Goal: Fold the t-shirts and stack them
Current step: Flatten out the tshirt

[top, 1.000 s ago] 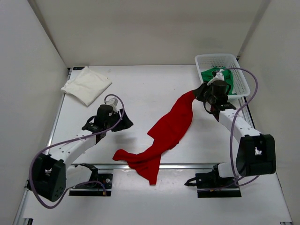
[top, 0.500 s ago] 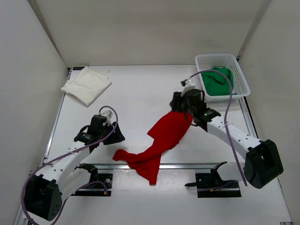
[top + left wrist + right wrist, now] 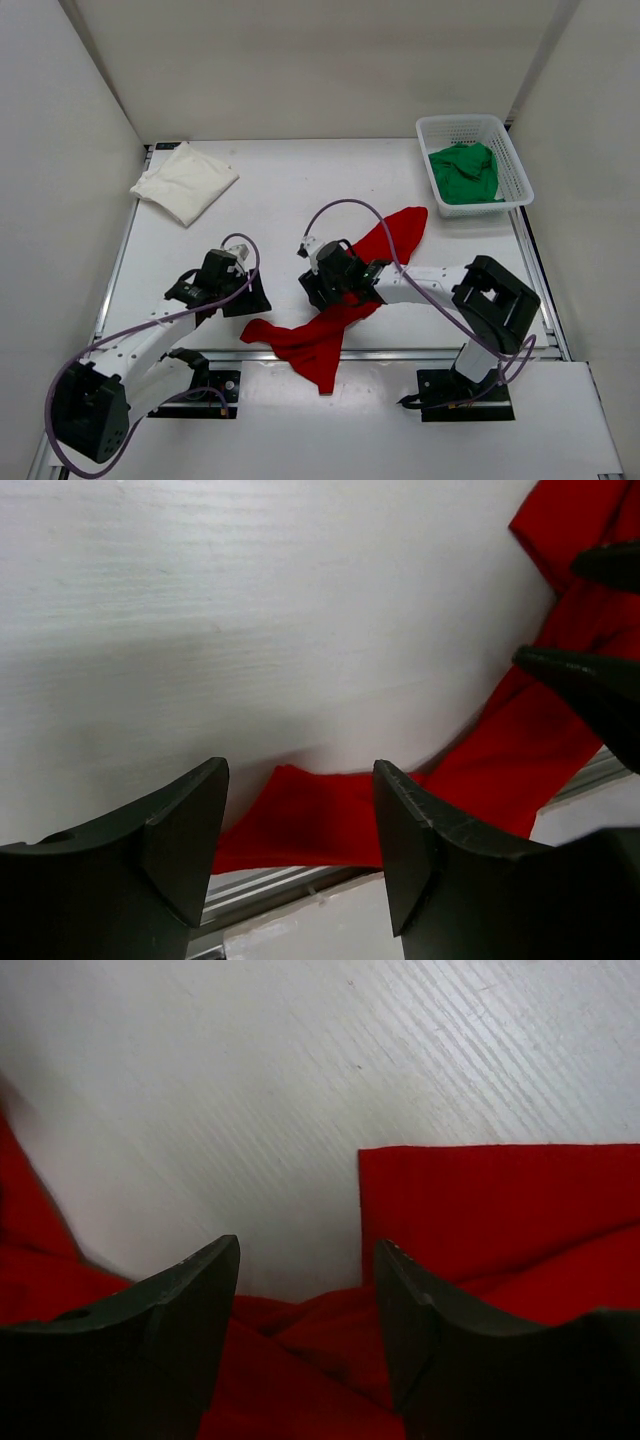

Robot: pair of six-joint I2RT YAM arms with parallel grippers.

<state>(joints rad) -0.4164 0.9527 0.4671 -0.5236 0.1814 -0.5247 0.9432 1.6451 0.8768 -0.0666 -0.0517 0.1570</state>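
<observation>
Right now both of my jaws stand apart with nothing between them. My left gripper [image 3: 250,297] hangs low over the table [image 3: 300,190], just beside the near-left tip of the red t-shirt [image 3: 318,350]. In its wrist view the left gripper [image 3: 300,770] frames bare white table, and a corner of the red t-shirt [image 3: 520,750] lies past my fingertips, by the metal rail at the near edge. My right gripper [image 3: 314,293] reaches across to the middle of the table and sits over the shirt's bunched middle. From that wrist the right gripper [image 3: 307,1245] shows a wide gap between its fingers. Beyond it, a flat straight-edged panel of the red t-shirt [image 3: 480,1200] lies on the table, with rumpled folds beneath my fingers. I cannot tell whether the fingers touch the cloth. The red shirt runs as a crumpled diagonal strip from the near rail up toward the right. The cream-white t-shirt [image 3: 185,182] lies folded at the far left corner, well apart from both arms. The green t-shirt [image 3: 465,172] sits bunched inside the white mesh basket [image 3: 455,122] at the far right.
</observation>
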